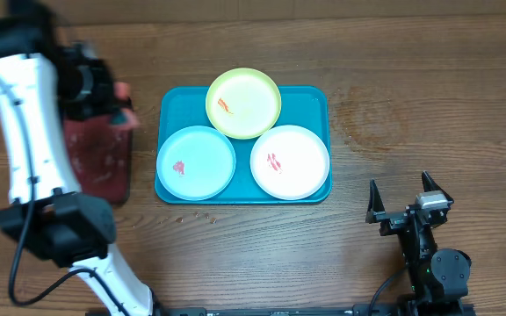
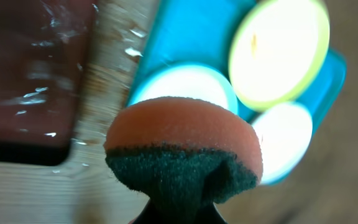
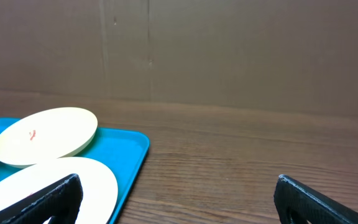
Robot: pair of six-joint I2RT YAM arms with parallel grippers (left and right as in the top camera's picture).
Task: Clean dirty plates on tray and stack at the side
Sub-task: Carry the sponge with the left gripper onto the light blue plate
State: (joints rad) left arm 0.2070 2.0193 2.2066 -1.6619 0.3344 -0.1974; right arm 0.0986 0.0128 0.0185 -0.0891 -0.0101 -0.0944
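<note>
Bench (image 1: 411, 105) carries the turquoise tray (image 1: 310, 98), right of the left tool (image 1: 111, 98) and ahead-left of the right tool (image 1: 402, 197), whose jaws gape empty. On it lie the yellow-green plate (image 1: 243, 104), light blue plate (image 1: 196, 162) and white plate (image 1: 290, 161), each red-smeared; the left tool clamps an orange-and-green sponge (image 2: 182, 143).

I see my jaws spread wide apart at the bottom corners, above the wooden surface (image 3: 241, 162). At left, the tray (image 3: 132, 149) carries a yellow-green plate (image 3: 48, 135) with a red smear, and a white plate (image 3: 98, 180) nearer me.
</note>
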